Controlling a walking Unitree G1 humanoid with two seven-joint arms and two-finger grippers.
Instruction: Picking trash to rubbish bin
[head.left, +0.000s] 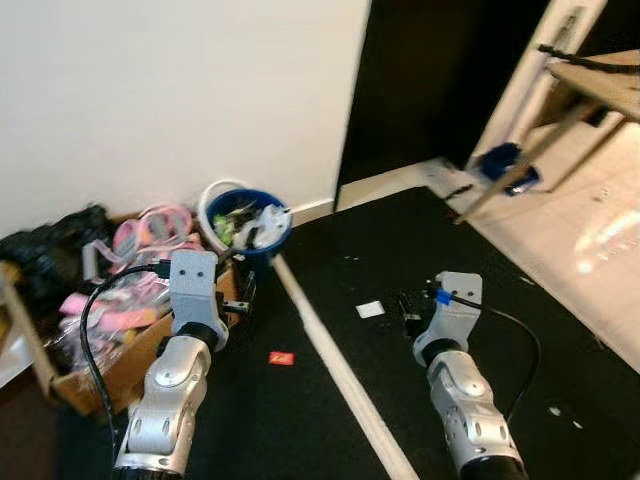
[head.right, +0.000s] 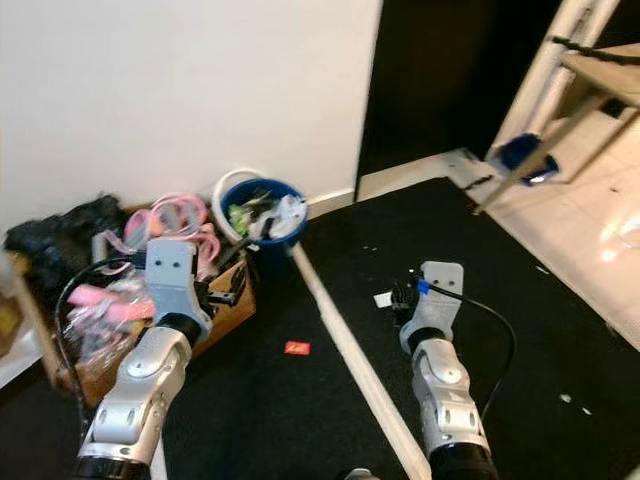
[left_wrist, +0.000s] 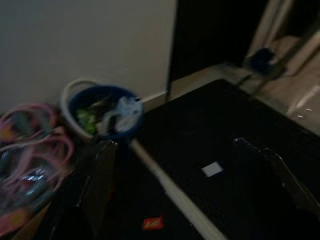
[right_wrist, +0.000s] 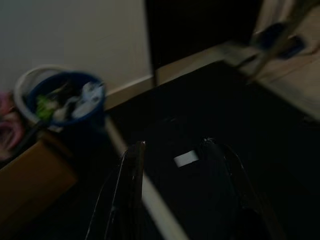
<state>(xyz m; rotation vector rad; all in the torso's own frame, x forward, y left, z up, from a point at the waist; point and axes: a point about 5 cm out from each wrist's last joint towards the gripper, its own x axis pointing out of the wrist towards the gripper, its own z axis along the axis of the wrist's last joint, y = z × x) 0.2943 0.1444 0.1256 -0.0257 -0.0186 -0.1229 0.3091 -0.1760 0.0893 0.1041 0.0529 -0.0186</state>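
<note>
right claw (right_wrist: 172, 200) spread, lined up on paper (right_wrist: 185, 158) | left claw (left_wrist: 195, 170) spread, empty | bin (head.left: 248, 226) by wall, already holding trash

Your two silver arms reach forward and down from the lower edge of the head views, forearms roughly parallel and well apart. Your left arm (head.left: 170, 385) angles up to its grey wrist block, a black cable looping off its outer side, and your left hand (left_wrist: 200, 170) has its two black fingers spread wide. Your right arm (head.left: 465, 400) leans slightly inward, a black cable trailing off its wrist, and your right hand (right_wrist: 172, 175) holds its fingers (right_wrist: 131, 185) parted too, though with a narrower gap.
</note>
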